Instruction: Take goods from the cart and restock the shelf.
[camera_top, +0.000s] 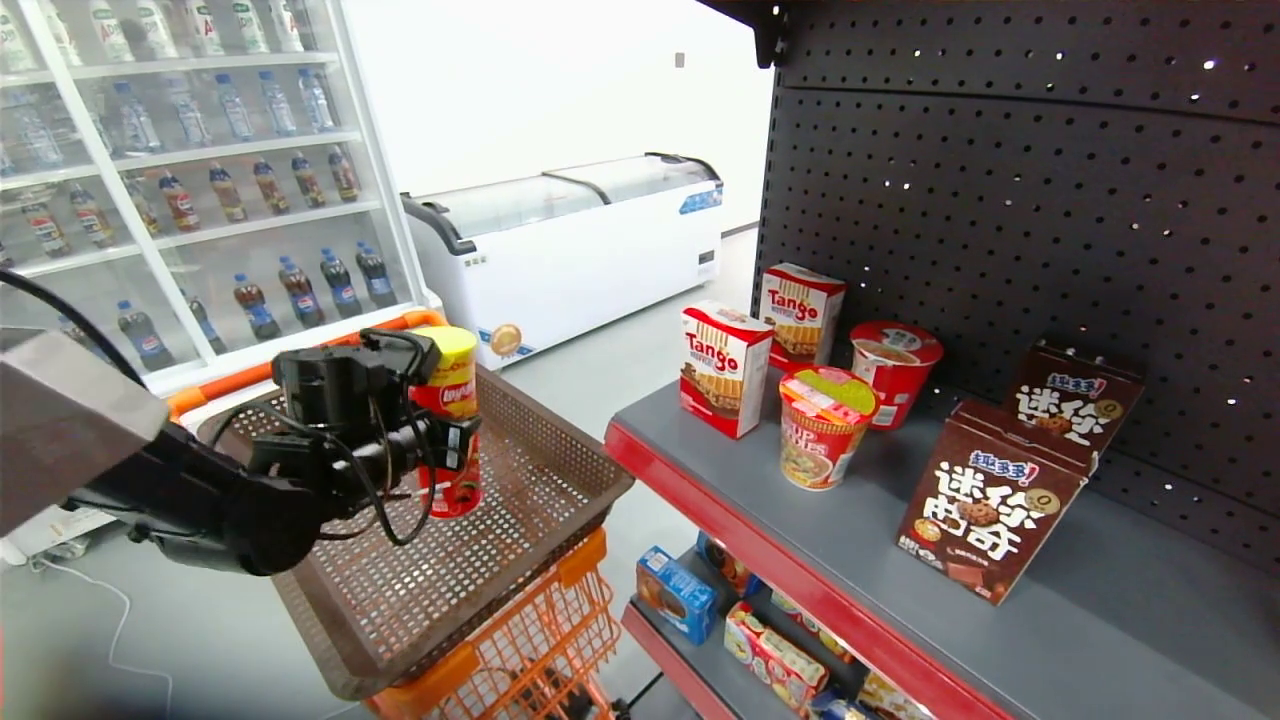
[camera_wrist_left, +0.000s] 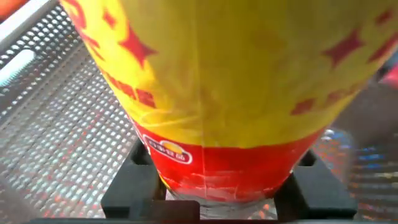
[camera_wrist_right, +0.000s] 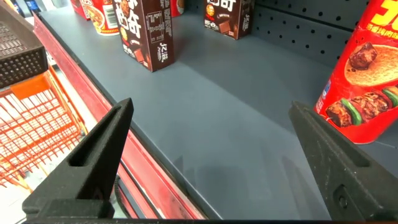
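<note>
Currently left claw (camera_top: 446, 446) clamps the can (camera_top: 455, 385) (upright) within the cart tray (camera_top: 525, 470).

The cart (camera_top: 570, 440) and grey shelf (camera_top: 740, 480) are overlooked from the head camera. A canister (camera_wrist_left: 236, 93) is seen very close from the left wrist; brown boxes (camera_wrist_right: 146, 37) are shared with the right wrist view.

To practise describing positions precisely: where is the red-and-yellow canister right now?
Head view, robot's left: the red-and-yellow canister stands upright, clamped in the jaws of the left gripper, within the cart's brown mesh tray, left of the grey shelf.
</note>
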